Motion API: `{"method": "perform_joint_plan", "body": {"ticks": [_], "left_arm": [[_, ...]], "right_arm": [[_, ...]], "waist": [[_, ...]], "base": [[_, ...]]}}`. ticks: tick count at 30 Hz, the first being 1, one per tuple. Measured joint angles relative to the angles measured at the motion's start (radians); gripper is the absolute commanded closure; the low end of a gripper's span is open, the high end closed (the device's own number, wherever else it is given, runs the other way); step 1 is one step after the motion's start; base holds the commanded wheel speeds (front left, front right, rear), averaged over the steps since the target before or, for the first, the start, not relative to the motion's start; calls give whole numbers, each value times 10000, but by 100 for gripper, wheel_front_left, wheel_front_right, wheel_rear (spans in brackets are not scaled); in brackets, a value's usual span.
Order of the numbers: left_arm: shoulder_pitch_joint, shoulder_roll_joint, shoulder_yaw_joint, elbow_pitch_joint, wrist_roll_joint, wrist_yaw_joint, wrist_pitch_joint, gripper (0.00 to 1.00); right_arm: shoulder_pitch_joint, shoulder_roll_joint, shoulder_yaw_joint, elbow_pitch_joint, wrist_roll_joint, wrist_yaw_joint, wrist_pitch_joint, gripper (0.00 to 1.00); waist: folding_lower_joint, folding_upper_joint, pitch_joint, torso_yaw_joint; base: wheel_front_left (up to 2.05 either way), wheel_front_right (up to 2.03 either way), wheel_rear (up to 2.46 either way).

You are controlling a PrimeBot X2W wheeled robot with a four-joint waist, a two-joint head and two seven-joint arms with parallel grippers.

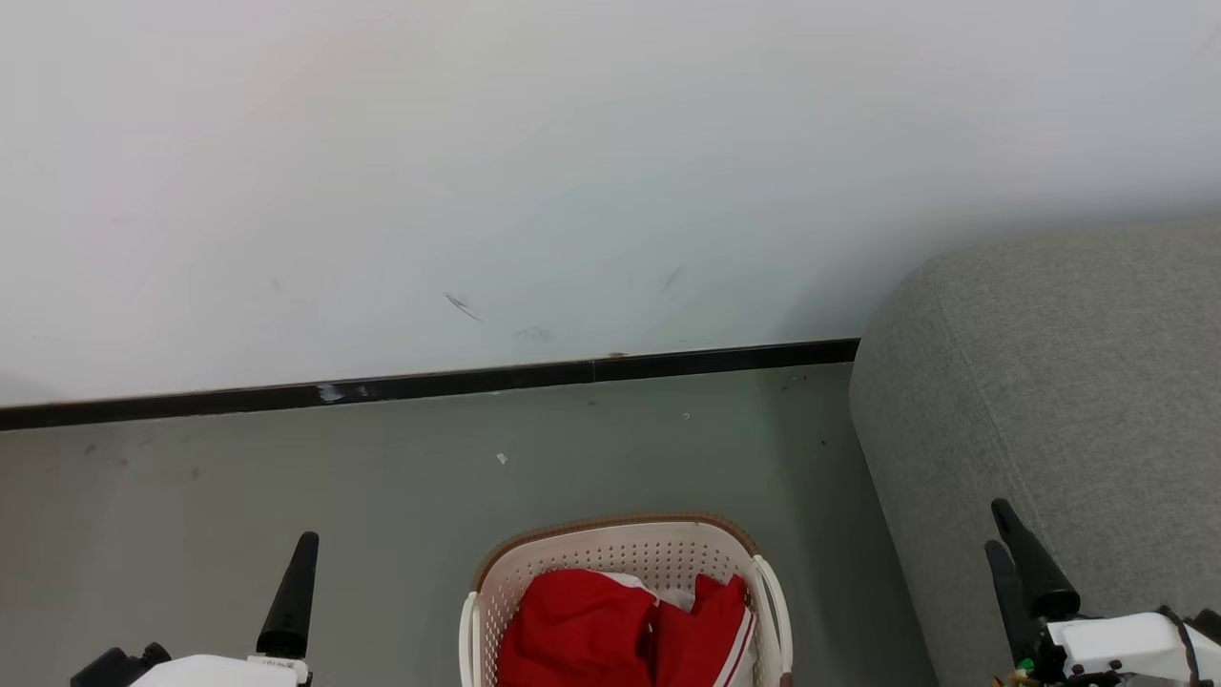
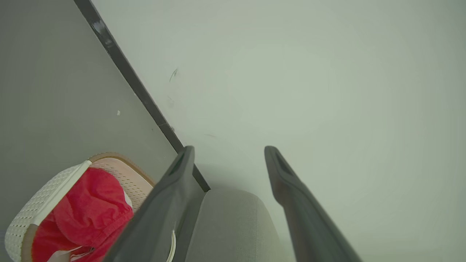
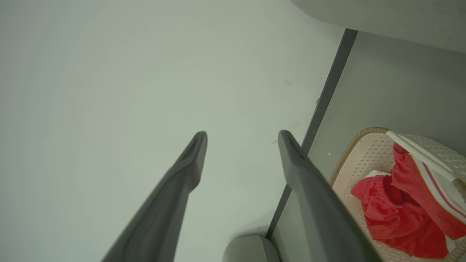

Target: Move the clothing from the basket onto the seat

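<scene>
The cream basket [image 1: 610, 523] stands on the floor at the bottom middle of the head view, and the red clothing [image 1: 591, 630] with white trim lies bunched inside it. The grey seat [image 1: 1068, 382] rises just right of the basket. My left gripper [image 1: 303, 549] hangs open over the floor to the basket's left, with nothing in it. My right gripper [image 1: 996, 525] is open in front of the seat's side, also holding nothing. In the left wrist view the open gripper [image 2: 227, 149] points at the wall, with the basket [image 2: 43, 198], the clothing [image 2: 91, 207] and the seat [image 2: 233, 225] below. In the right wrist view the gripper [image 3: 242, 134] is open beside the basket [image 3: 364, 153] and the clothing [image 3: 393, 214].
A white wall [image 1: 572, 172] with a black baseboard [image 1: 477, 382] runs behind the basket. Bare grey floor [image 1: 382, 477] lies between the wall and the basket and stretches off to the left. The seat stands against the wall on the right.
</scene>
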Motion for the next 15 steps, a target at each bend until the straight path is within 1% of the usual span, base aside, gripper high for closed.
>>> {"method": "perform_joint_plan", "body": {"ticks": [4,10,11,15], "left_arm": [[-19,173,-146,-130,677,63,-153,0],[-52,190,-322,-430,1847,226,-360,0],[-52,190,-322,-430,1847,226,-360,0],[-53,209,-518,-539,2579,351,-516,0]], "right_arm": [[-25,-8,6,-113,-832,0,-130,0],[-25,-10,125,-389,-2201,0,-324,0],[-25,-10,125,-389,-2201,0,-324,0],[-22,-8,182,-564,-3114,0,-431,0]], "waist": [[27,0,-12,3],[74,0,-39,14],[74,0,-39,14],[101,0,-71,23]], "base": [[0,0,0],[0,0,0],[0,0,0],[0,0,0]]}}
